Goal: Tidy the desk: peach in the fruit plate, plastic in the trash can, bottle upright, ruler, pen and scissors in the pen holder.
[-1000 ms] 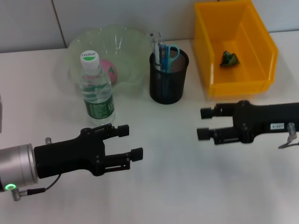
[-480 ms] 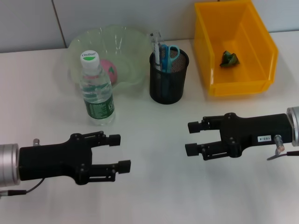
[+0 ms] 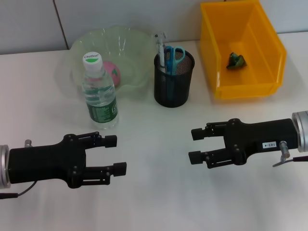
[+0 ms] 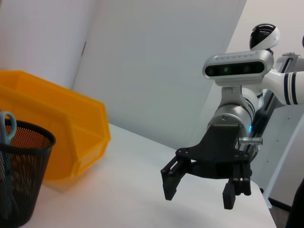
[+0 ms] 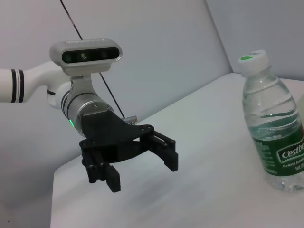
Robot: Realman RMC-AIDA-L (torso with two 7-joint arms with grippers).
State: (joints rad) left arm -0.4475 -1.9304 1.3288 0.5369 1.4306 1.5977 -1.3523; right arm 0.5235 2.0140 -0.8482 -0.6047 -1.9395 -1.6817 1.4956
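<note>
Over the table [image 3: 159, 192], both grippers hover, fingers apart, holding nothing.

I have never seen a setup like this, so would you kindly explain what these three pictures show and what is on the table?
This is a two-armed robot. The head camera looks down on a white table; the other two pictures come from cameras on its wrists, each showing the opposite arm. The left gripper and right gripper are both open and hold nothing. Behind them stand an upright water bottle, a green fruit plate with a pink peach inside, a black mesh pen holder holding scissors, and a yellow bin containing a small green scrap.
</note>
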